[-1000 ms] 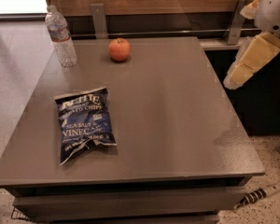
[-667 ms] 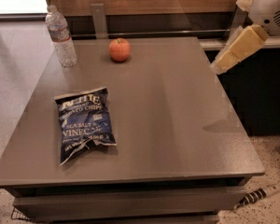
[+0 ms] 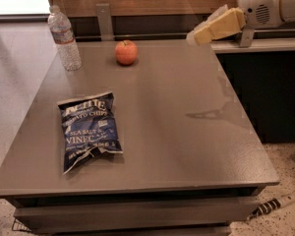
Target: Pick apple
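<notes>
Nearest to me, the grey worktop (image 3: 187, 156) carries a blue chip bag (image 3: 91, 129) lying flat in the lower left of the frame. It is well away from everything that matters here. Past it the middle of the worktop is bare apart from the arm's faint shadow on the right.

Further back, in the upper left, a clear water bottle (image 3: 64, 38) stands upright. The apple (image 3: 126, 52) sits just right of it at upper centre, close to the back edge, with open surface all round and nothing touching it.

Farthest off, in the upper right, the gripper (image 3: 199, 33) hangs above the back right corner, its yellowish tip pointing left towards the fruit but well apart from it. It carries nothing, and it is fully open.

To my eye this is the approach. It would go best if the gripper travelled left along the back edge, stayed high until it was over the apple, then came down centred on it. A round fruit could roll from a glancing touch, possibly towards the bottle, so the closing should be square across its widest part.
</notes>
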Available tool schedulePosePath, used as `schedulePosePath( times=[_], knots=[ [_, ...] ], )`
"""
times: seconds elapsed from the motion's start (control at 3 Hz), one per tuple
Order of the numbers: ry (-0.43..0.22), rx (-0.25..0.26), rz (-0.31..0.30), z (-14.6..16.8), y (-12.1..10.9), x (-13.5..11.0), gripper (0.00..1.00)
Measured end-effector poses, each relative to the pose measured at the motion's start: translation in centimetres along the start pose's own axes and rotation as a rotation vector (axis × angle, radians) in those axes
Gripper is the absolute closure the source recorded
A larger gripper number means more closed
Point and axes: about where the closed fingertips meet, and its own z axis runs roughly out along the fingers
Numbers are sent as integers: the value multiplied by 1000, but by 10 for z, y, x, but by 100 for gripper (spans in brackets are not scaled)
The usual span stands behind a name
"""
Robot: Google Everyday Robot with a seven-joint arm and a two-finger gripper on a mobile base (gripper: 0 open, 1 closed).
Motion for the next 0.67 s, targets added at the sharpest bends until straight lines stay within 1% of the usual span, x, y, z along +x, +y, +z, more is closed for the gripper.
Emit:
schedulePosePath(
  times=[0.33, 0.67],
  knots=[
    [-58, 49, 46, 2, -3, -2, 0],
    [-57, 50, 46, 3, -3, -3, 0]
  ],
)
